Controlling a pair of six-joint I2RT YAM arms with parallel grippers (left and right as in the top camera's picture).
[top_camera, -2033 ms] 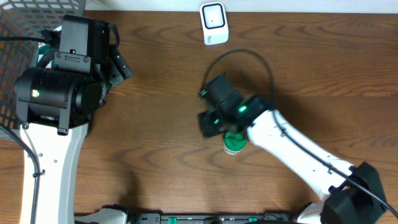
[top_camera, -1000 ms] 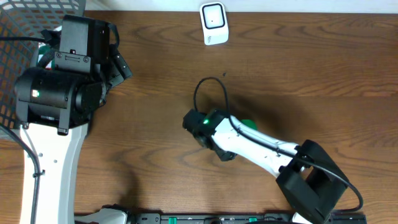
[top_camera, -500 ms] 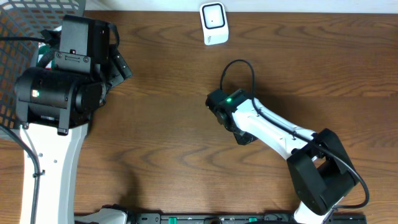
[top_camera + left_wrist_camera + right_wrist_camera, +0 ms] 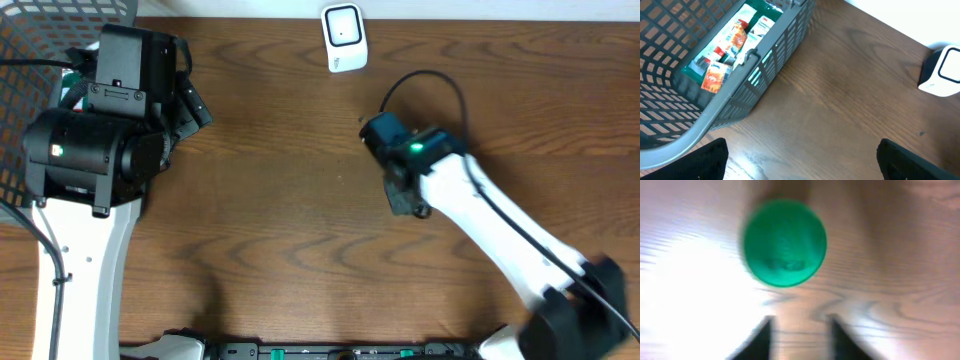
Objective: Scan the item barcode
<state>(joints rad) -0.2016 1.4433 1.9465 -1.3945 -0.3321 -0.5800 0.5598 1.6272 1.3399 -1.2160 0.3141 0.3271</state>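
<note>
The item (image 4: 785, 242) shows in the right wrist view as a blurred round green top standing on the wooden table. My right gripper (image 4: 800, 322) is open, and only bare wood lies between its two dark fingers, just short of the item. From overhead, the right gripper (image 4: 408, 198) points down at mid-table and the arm hides the item. The white barcode scanner (image 4: 343, 38) stands at the table's far edge, also seen as the scanner (image 4: 942, 75) in the left wrist view. My left gripper (image 4: 800, 162) is wide open and empty, hovering over the table near the left side.
A grey wire basket (image 4: 740, 90) holding several packaged goods stands at the far left; it shows as the basket (image 4: 20, 60) from overhead, partly under the left arm. A black cable (image 4: 425, 80) loops above the right wrist.
The right arm has swung right and toward the far side of the table, and its jaws have parted. The left arm has not moved.
</note>
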